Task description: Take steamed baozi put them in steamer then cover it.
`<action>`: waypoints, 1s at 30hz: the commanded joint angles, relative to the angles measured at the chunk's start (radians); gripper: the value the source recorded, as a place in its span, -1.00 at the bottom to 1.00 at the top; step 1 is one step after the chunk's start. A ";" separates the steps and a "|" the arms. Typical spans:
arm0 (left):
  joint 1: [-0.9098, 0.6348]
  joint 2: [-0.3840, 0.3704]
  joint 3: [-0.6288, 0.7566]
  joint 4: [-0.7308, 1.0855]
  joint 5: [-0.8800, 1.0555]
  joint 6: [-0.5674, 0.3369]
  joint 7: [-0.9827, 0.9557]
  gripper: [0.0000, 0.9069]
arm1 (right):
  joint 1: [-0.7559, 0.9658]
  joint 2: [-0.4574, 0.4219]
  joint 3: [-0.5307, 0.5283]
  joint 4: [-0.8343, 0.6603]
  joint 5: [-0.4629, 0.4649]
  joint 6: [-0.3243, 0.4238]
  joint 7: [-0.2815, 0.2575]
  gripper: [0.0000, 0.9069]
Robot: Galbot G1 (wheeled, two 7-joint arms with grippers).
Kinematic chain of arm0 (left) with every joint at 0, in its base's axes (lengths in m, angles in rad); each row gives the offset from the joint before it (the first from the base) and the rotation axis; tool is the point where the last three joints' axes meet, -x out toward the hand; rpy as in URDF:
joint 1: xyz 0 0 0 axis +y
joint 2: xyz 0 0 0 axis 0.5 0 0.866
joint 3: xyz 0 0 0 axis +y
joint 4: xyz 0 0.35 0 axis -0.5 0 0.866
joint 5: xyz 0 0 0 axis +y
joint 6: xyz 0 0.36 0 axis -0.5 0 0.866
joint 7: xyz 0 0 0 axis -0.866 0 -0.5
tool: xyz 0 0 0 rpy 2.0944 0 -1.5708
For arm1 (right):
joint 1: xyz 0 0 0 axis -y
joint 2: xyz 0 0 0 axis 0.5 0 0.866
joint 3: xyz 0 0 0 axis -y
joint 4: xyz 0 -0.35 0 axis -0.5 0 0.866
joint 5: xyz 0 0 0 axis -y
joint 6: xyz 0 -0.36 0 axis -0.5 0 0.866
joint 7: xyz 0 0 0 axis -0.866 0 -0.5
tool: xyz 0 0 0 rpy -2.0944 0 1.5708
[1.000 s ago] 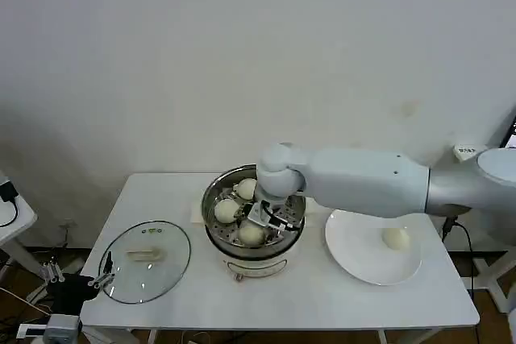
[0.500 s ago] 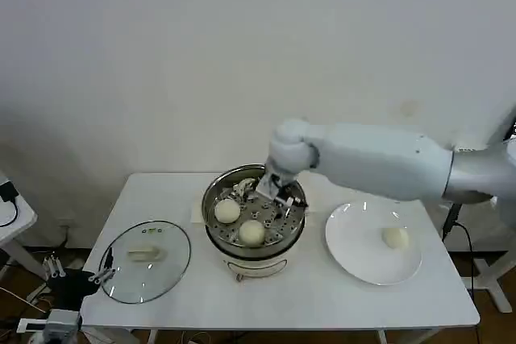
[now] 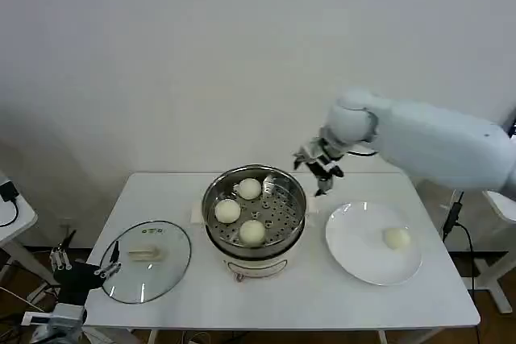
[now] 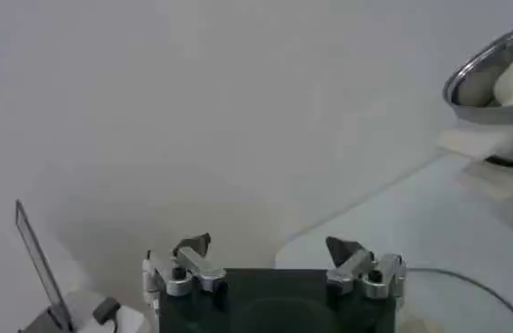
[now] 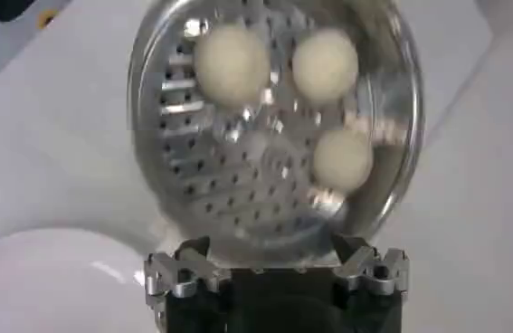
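The steamer (image 3: 255, 219) is shiny polished steel with a perforated metal tray; 3 smooth, matt dough baozi (image 3: 252, 232) sit inside. The lid (image 3: 146, 261) at lower left is clear glossy glass. The plate (image 3: 355, 255) is glossy white, the surface (image 3: 322, 296) smooth matt white.

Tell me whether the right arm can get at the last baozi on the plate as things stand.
Probably yes. The right gripper hangs open and empty in the air between the steamer and the plate. The last baozi lies alone on the plate, with nothing over or beside it.
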 commanded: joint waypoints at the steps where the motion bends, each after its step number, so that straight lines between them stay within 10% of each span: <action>1: -0.014 0.006 0.040 0.003 0.008 0.000 0.000 1.00 | -0.110 -0.300 0.029 -0.008 -0.058 -0.060 -0.005 1.00; 30: 0.000 -0.013 0.052 0.020 0.032 -0.003 0.000 1.00 | -0.571 -0.273 0.371 -0.193 -0.298 -0.013 -0.025 1.00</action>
